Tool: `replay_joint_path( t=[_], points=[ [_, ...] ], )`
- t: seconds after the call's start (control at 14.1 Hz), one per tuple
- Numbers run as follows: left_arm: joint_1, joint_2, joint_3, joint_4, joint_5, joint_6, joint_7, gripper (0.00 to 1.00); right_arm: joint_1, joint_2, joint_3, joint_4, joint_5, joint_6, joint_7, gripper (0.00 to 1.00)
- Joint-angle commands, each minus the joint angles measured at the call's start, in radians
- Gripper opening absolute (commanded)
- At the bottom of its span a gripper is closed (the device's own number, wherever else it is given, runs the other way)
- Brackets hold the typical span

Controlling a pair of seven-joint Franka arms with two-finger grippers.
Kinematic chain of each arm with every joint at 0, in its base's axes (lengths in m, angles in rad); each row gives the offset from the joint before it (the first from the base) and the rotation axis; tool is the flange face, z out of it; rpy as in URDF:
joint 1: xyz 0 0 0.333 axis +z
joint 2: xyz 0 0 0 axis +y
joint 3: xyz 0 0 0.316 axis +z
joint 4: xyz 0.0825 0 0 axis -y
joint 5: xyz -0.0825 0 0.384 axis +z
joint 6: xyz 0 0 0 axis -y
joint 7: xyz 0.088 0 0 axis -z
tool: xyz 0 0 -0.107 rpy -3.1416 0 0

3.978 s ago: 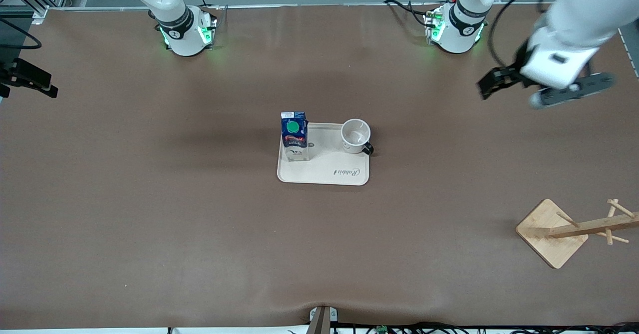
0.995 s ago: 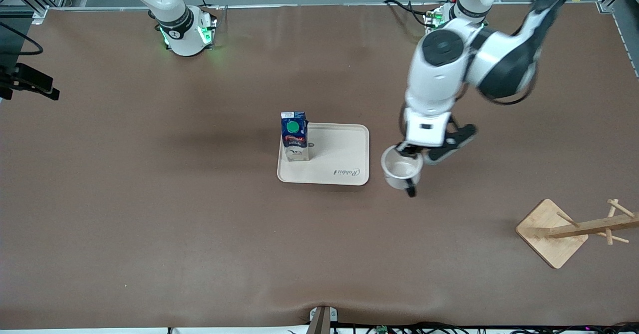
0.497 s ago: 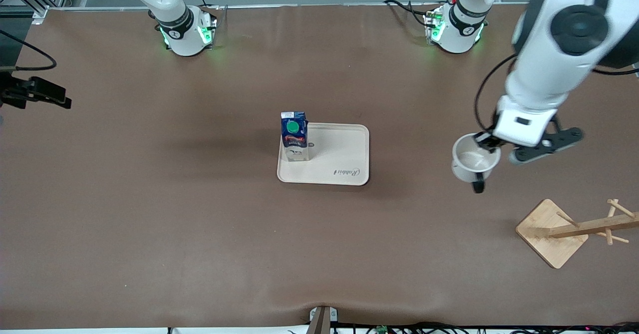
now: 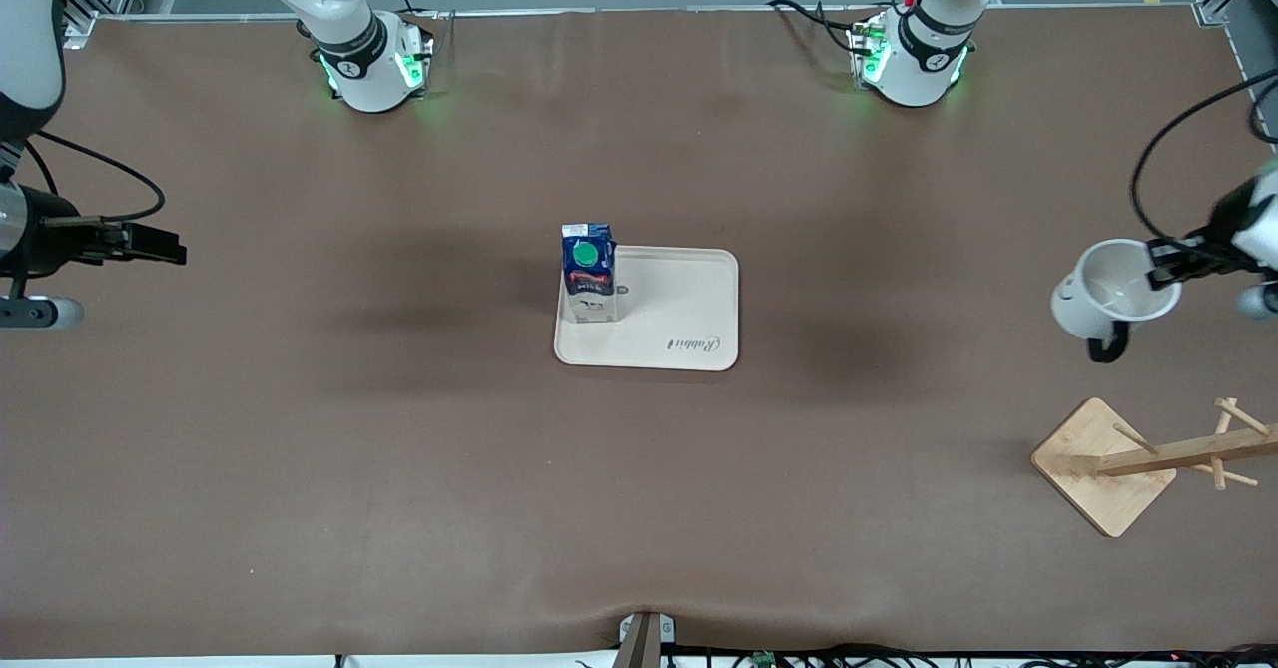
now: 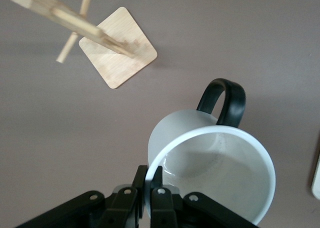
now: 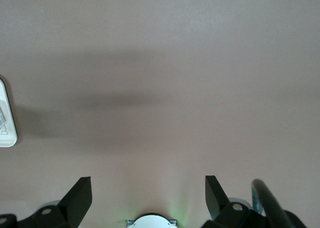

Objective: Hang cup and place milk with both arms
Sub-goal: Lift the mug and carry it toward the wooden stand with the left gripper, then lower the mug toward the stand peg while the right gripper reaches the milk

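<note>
**Cup held aloft by its rim, milk standing on the tray**

The cup (image 4: 1106, 294) is carried by the left gripper (image 4: 1170, 267) in the air over bare table toward the left arm's end, its fingers (image 5: 156, 200) clamped together on the rim. The cup is seen to be empty, its black handle (image 5: 223, 99) turned away from the gripper. The milk (image 4: 588, 273) stands upright in a corner of the beige tray (image 4: 679, 348), green cap on top; its red label cannot be read. A script word resembling "Rabbit" is printed on the tray. The wooden rack (image 4: 1148, 457) stands nearer to the front camera than the raised cup. The open cup interior is shown plainly in the left wrist view and the front view. The right gripper (image 4: 150, 247) is held over the right arm's end of the table, fingers (image 6: 79, 197) spread wide apart
</note>
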Motion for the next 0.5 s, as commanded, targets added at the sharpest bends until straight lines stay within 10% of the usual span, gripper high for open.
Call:
replay_joint_path(
  t=[0.0, 0.43],
  points=[
    [0.044, 0.039, -0.011, 0.057, -0.026, -0.012, 0.087, 0.00, -0.001, 0.031, 0.002, 0.017, 0.015, 0.010, 0.002, 1.00],
    [0.089, 0.123, -0.011, 0.076, -0.023, 0.065, 0.175, 0.00, 0.034, 0.103, 0.008, 0.012, 0.143, 0.088, 0.005, 1.00]
  ],
)
